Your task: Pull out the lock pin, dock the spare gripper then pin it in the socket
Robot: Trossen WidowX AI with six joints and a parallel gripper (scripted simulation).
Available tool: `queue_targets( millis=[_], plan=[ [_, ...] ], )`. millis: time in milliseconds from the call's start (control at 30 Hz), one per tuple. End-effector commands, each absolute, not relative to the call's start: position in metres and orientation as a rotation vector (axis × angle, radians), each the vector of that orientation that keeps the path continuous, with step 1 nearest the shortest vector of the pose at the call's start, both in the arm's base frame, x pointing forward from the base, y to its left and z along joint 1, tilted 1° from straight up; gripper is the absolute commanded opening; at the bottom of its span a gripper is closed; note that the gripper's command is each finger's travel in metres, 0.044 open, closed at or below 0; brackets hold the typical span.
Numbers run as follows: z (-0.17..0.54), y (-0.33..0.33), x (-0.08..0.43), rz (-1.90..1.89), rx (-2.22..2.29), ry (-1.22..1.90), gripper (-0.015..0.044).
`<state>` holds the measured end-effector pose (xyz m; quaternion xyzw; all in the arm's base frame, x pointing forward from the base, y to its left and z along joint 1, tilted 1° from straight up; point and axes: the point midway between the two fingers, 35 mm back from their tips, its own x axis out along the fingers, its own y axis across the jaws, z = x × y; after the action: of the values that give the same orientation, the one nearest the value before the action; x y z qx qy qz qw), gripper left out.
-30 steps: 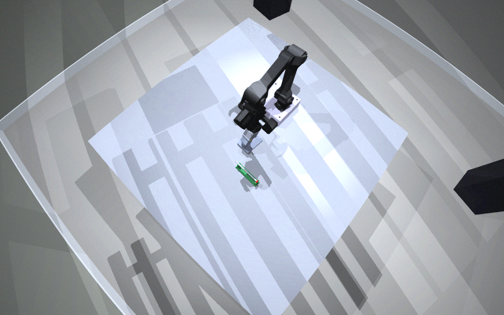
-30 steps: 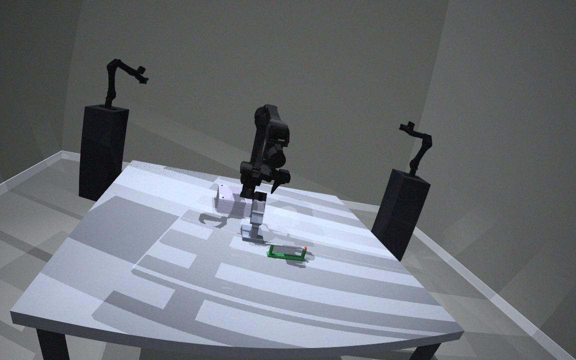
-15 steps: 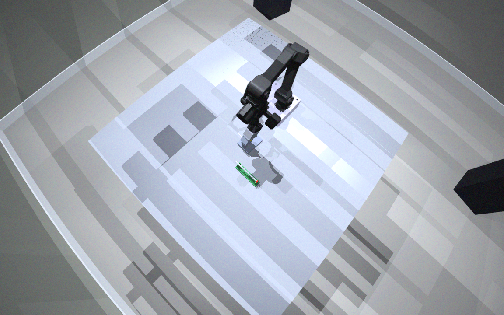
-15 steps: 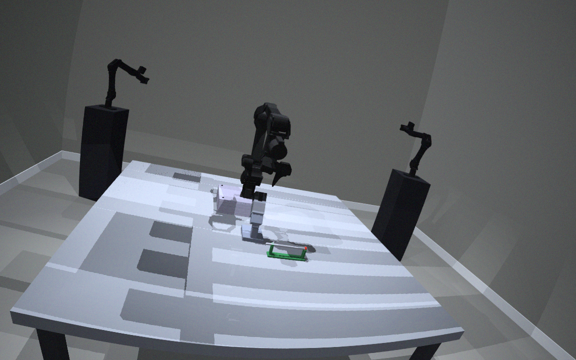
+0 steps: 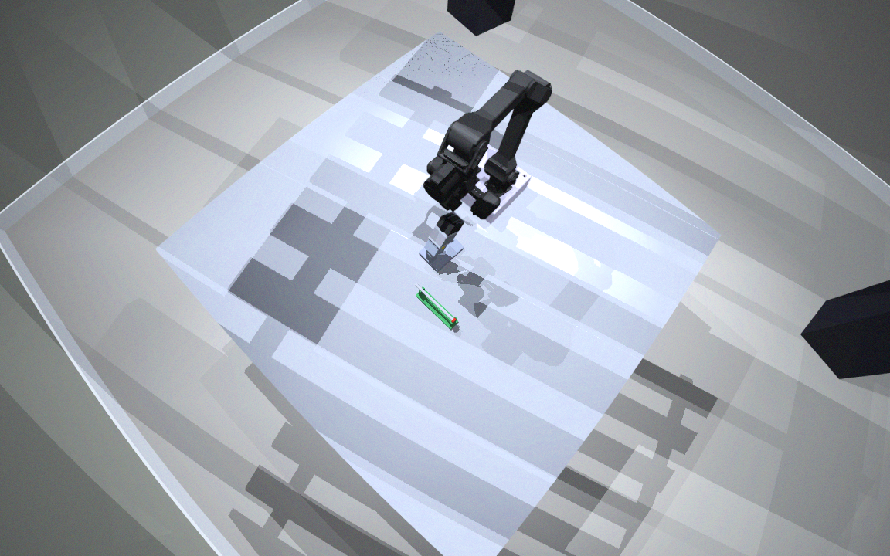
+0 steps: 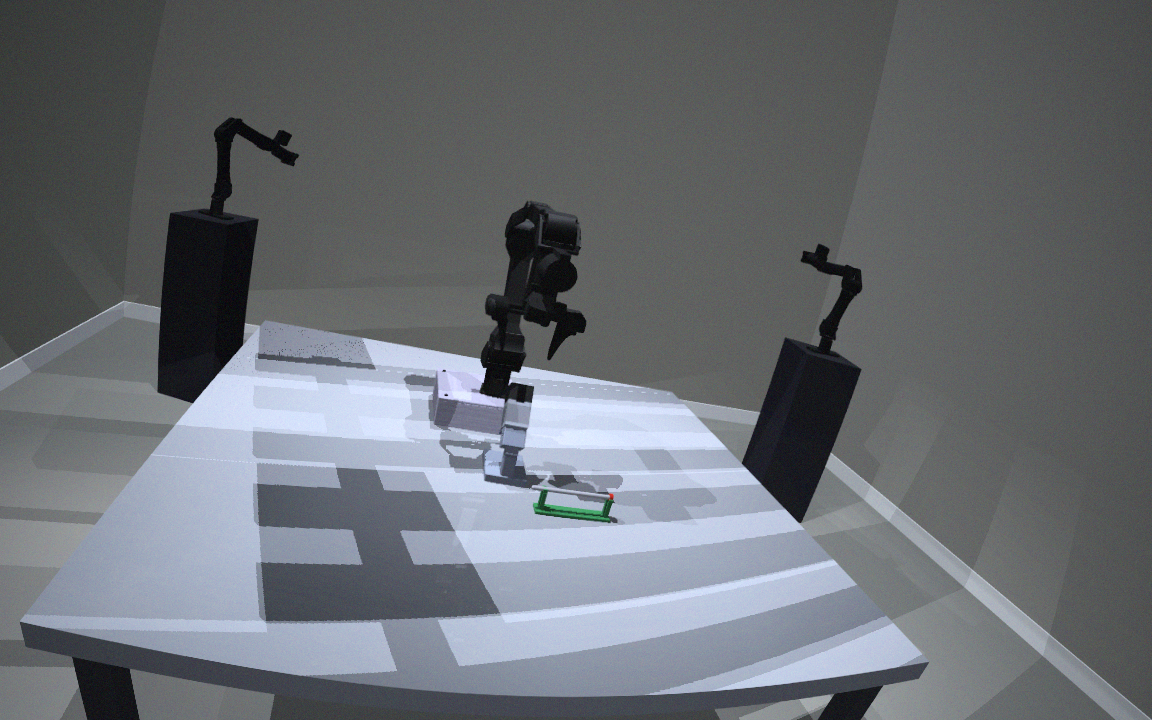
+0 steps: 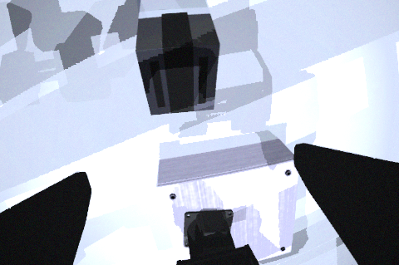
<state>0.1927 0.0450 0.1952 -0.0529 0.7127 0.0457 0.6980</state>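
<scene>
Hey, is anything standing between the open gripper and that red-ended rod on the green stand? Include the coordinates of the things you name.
Yes, seen from above, the black-topped upright piece (image 5: pixel 449 223) (image 6: pixel 516 415) (image 7: pixel 179 63) stands between the gripper (image 5: pixel 460 207) (image 6: pixel 526 344) (image 7: pixel 193 169) and the rod (image 5: pixel 438 306) (image 6: pixel 573 491). The gripper is higher, so passing over it looks possible. Nothing visible covers the rod on its green stand (image 5: pixel 433 311) (image 6: pixel 571 513).

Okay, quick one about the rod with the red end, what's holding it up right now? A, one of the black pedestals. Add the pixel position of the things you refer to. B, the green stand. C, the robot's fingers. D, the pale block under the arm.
B: the rod (image 5: pixel 437 304) (image 6: pixel 573 490) lies along the top of the green stand (image 5: pixel 434 312) (image 6: pixel 573 513), across its two uprights, while the fingers are open and away from it.
</scene>
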Motion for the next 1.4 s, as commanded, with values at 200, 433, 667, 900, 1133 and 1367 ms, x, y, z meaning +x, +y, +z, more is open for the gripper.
queue_targets(
  millis=[200,433,667,900,1133,1367],
  plan=[
    [0.206,0.045,0.192,0.108,-0.110,1.536,0.0440],
    [0.207,0.058,0.193,0.109,-0.109,1.535,0.0361],
    [0.209,0.126,0.180,0.114,-0.104,1.534,0.0180],
    [0.206,0.144,0.191,0.190,-0.217,1.525,0.0180],
    [0.177,0.162,0.272,0.562,-0.775,1.466,0.0180],
    [0.142,0.172,0.340,0.952,-1.319,1.347,0.0180]
  ],
)
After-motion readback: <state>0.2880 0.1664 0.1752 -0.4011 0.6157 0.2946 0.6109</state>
